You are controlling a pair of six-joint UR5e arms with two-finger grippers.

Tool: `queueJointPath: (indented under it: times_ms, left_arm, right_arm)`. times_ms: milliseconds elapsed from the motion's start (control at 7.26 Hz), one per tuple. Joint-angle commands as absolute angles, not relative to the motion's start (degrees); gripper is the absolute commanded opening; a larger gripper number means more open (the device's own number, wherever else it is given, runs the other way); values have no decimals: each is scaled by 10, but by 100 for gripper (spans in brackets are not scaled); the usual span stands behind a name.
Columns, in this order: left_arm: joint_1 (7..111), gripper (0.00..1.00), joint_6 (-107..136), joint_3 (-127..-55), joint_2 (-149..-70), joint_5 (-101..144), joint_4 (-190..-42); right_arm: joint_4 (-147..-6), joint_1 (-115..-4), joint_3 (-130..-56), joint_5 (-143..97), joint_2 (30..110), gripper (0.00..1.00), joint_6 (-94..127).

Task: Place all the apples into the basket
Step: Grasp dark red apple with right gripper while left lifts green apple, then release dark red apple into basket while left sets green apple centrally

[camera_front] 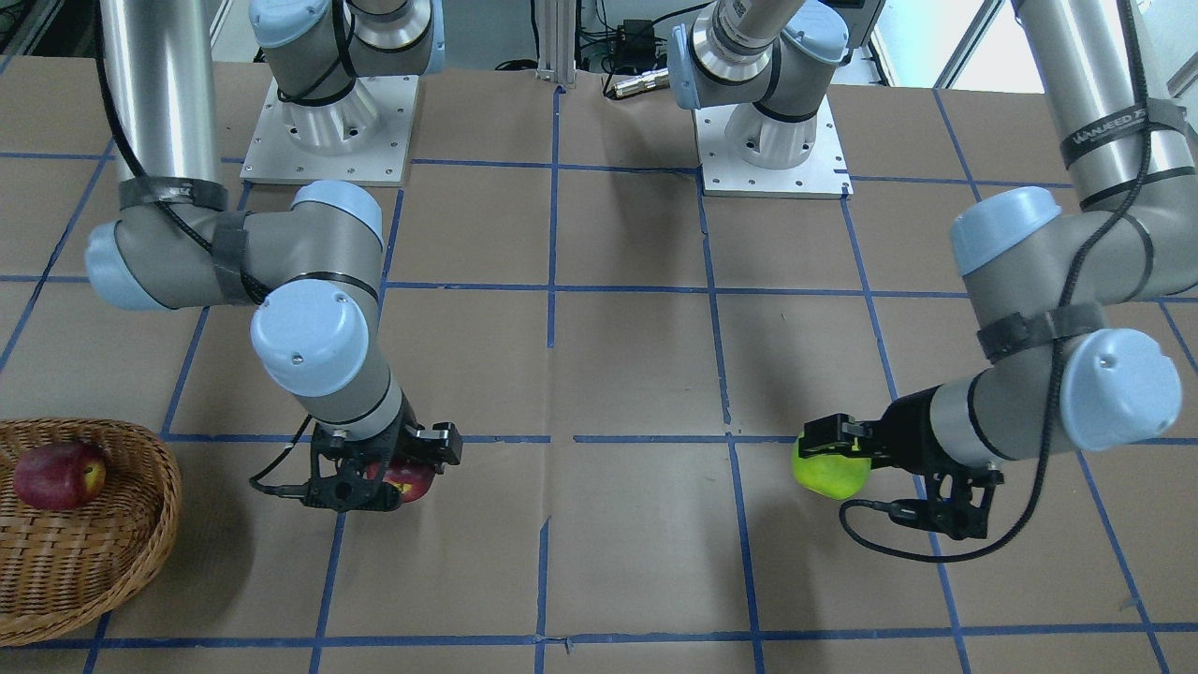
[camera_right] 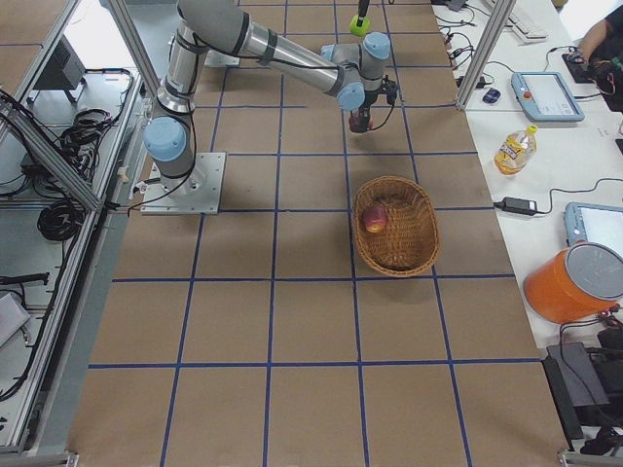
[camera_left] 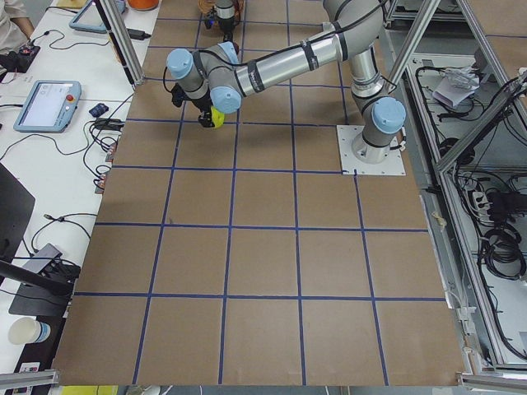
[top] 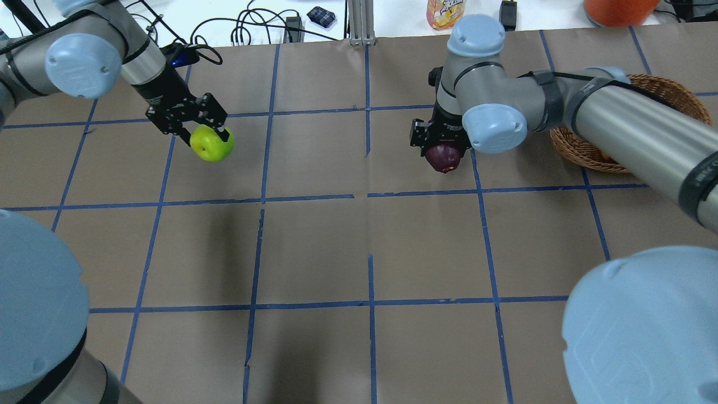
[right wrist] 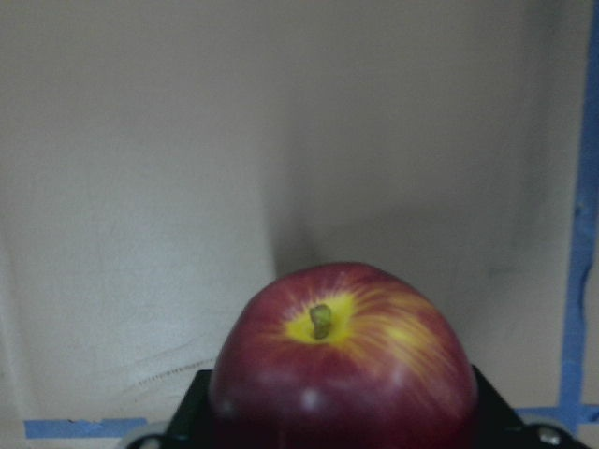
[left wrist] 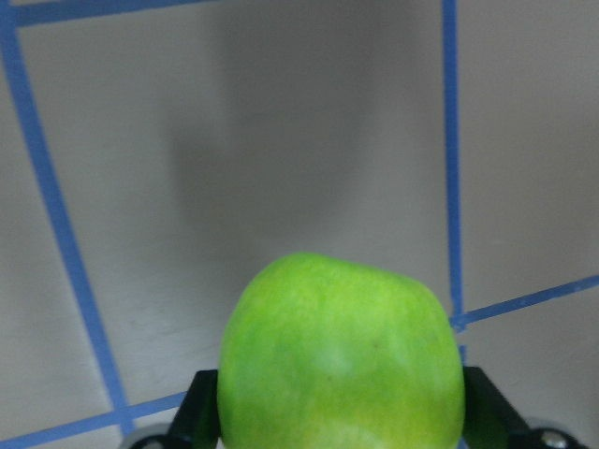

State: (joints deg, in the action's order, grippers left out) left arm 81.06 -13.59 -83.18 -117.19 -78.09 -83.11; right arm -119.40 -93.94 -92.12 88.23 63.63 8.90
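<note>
My left gripper (top: 208, 136) is shut on the lime green apple (top: 211, 145) and holds it well above the table, on the robot's left side. The green apple fills the left wrist view (left wrist: 342, 360) and shows in the front view (camera_front: 830, 470). My right gripper (top: 443, 147) is shut on the dark maroon apple with a yellow patch (top: 443, 157), also held off the table, left of the basket (top: 676, 94). This apple also shows in the right wrist view (right wrist: 342, 365) and the front view (camera_front: 412, 480). The matte red apple (camera_front: 58, 475) lies inside the wicker basket (camera_front: 103, 562).
The right arm's forearm (top: 634, 132) passes over the basket in the overhead view. The arms' base plates (camera_front: 328, 140) (camera_front: 772, 150) stand at the robot's side of the table. A bottle (camera_right: 513, 149), an orange bucket (camera_right: 569, 284) and tablets lie on the bench beyond the far edge.
</note>
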Motion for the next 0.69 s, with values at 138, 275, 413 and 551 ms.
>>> queueJointPath:
  times_ms: [138, 275, 413, 551]
  left_arm:
    - [987, 4, 150, -863, -1197, -777, -675]
    - [1026, 4, 203, -862, -1214, -779, -614]
    - [1060, 4, 229, -866, -1223, -792, -590]
    - [1085, 11, 236, -868, -1236, -841, -577]
  right_arm:
    - [-1044, -746, -817, 893, 682, 0, -55]
    - [-1019, -695, -792, 915, 679, 0, -125]
    - [-1027, -642, -784, 931, 670, 0, -235]
    - [-1050, -599, -776, 930, 641, 0, -310]
